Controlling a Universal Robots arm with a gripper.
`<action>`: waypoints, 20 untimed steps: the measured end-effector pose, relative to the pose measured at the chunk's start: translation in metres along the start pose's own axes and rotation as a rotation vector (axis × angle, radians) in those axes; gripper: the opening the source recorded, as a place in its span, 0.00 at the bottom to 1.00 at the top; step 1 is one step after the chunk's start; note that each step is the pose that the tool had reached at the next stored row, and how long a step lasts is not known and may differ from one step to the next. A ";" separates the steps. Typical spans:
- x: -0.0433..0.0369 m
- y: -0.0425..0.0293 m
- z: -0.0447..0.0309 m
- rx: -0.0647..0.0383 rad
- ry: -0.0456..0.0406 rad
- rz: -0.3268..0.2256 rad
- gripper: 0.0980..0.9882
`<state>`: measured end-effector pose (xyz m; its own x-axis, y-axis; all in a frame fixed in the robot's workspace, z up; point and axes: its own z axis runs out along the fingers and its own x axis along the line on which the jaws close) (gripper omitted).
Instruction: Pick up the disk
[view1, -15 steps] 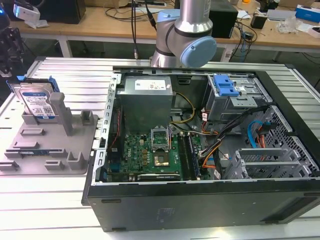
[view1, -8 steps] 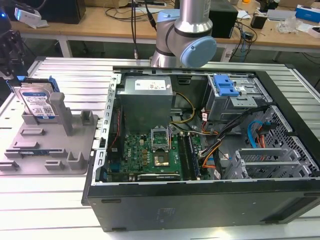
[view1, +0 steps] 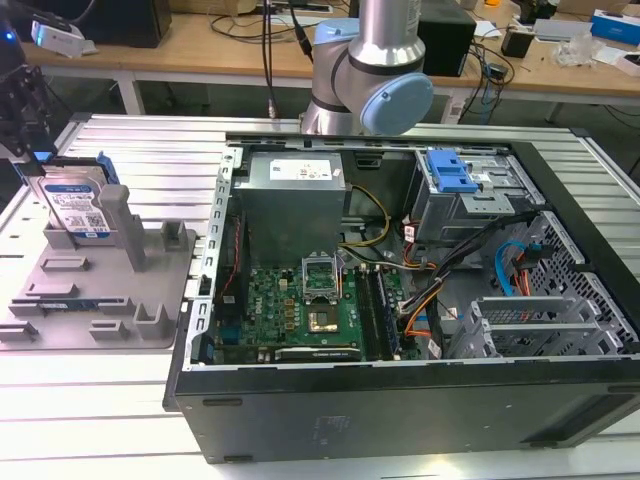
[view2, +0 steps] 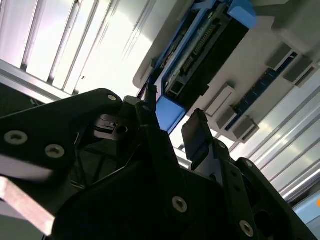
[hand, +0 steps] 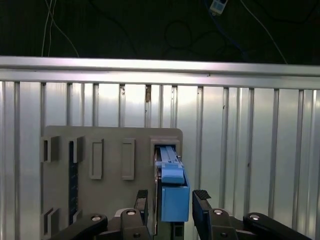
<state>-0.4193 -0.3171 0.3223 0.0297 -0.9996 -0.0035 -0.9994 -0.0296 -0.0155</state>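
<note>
Gripper (hand: 171, 199) fingers open, straddling the upright disk (hand: 172, 175) in its fixture tray (hand: 110, 150); best centred before closing squarely on both flat faces.

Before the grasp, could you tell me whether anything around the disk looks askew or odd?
Nothing stands out: the disk stands on edge in its grey fixture tray, and the open gripper straddles it squarely.

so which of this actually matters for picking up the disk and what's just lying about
For the job:
disk, standing in the tray
gripper, open, straddling the disk

Lying about:
computer case
drive cage
</note>
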 end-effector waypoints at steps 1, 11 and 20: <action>0.0000 0.0000 0.0006 0.000 0.0000 -0.002 0.43; -0.0001 0.0001 0.0063 0.000 -0.0002 -0.012 0.43; 0.0000 0.0002 0.0096 0.000 -0.0002 -0.012 0.43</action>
<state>-0.4193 -0.3171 0.3127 0.0415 -0.9991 -0.0035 -0.9990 -0.0415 -0.0154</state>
